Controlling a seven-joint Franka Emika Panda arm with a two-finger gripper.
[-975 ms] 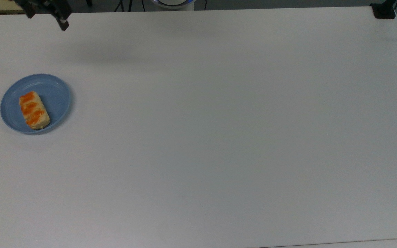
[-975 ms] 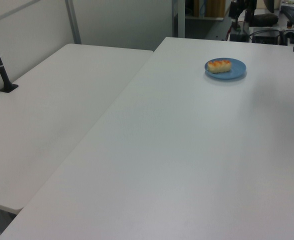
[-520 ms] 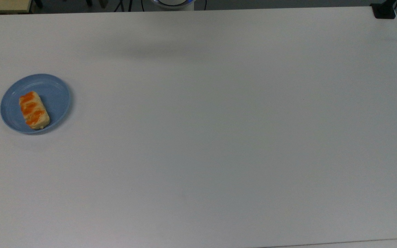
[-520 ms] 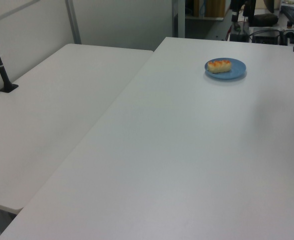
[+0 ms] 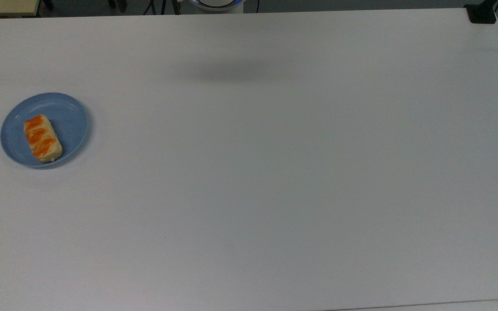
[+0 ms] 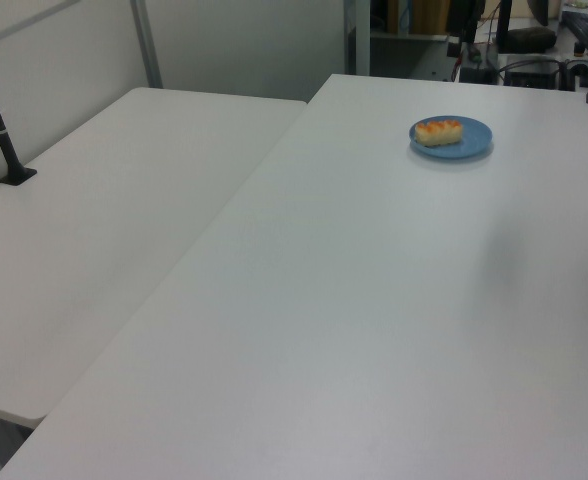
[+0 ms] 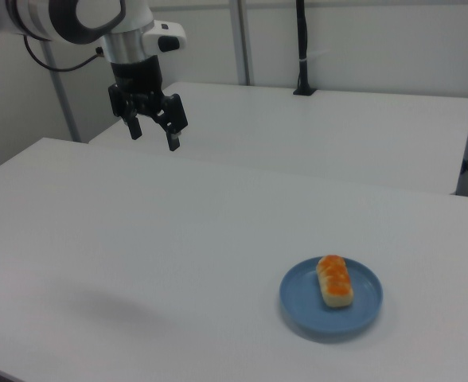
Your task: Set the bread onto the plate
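Now gripper farther from plate

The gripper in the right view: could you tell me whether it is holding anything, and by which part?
Nothing is held. The gripper hangs above the table with its jaws open and empty, while the bread lies on the plate.

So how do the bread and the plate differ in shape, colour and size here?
The bread is oblong; the plate is round. The bread is pale yellow with orange stripes; the plate is plain light blue. The bread is shorter than the plate is wide and lies inside the rim, toward the top view's left. Both sit still on the white table, apart from the pincer.
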